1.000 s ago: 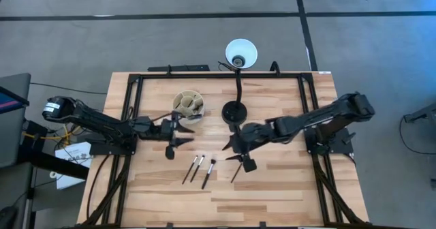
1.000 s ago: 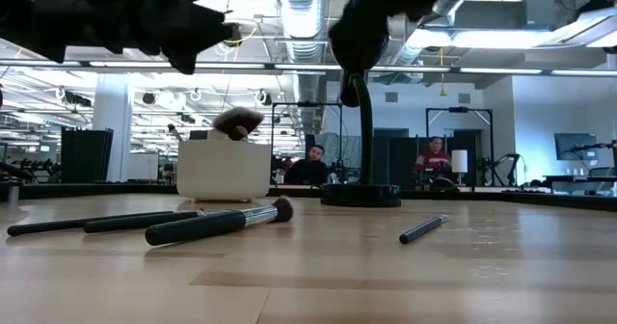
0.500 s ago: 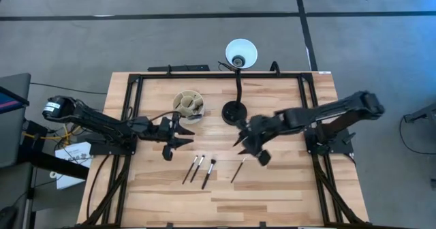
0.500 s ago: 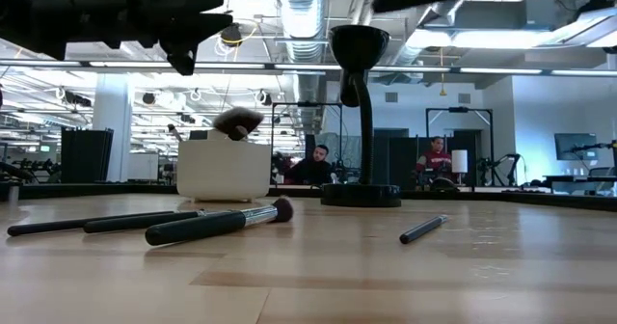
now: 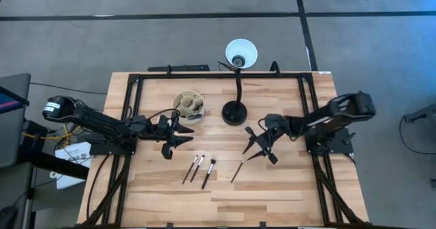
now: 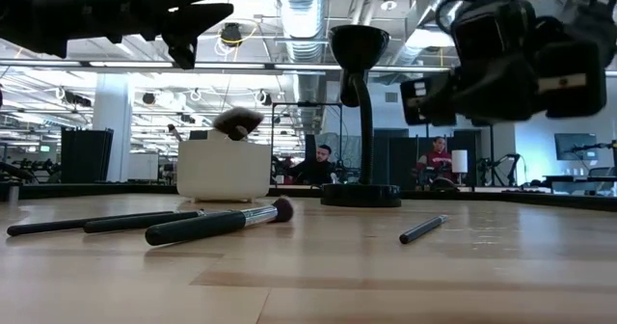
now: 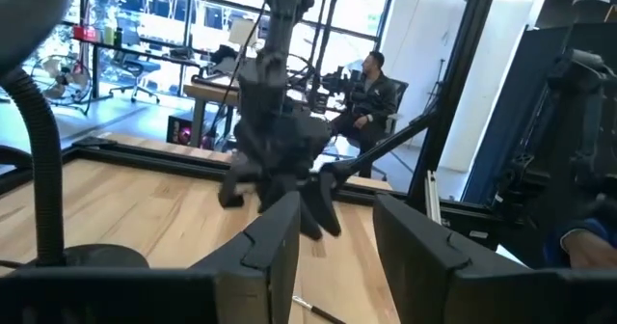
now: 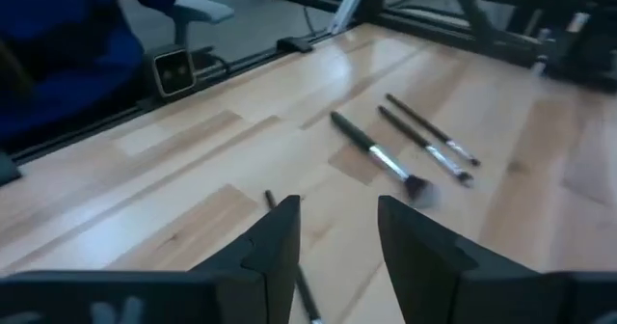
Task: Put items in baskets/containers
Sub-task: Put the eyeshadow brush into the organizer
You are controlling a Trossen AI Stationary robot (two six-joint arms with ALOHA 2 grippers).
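Observation:
Three black-handled brushes [image 5: 197, 168] lie side by side on the wooden table, and a thinner one [image 5: 237, 170] lies alone to their right. The cream cup [image 5: 188, 104] stands at the back left of the lamp base and has brushes in it, one bristle head [image 6: 236, 121] sticking up. My left gripper [image 5: 182, 135] hovers open and empty in front of the cup, fingers pointing right. My right gripper [image 5: 248, 144] hangs open and empty above the table, just right of the lone brush [image 8: 294, 256], pointing left and slightly down at it.
A black desk lamp stands on its round base [image 5: 234, 112] at the middle back; its stem [image 6: 366, 131] rises between the arms and its white shade [image 5: 241, 54] hangs beyond the far edge. A black frame [image 5: 204, 75] rims the table. People sit in the room behind.
My right gripper has drawn back toward the table's right edge and come down, turning somewhat; it now hangs low at the right of the low view. The brushes and the cup have stayed where they were.

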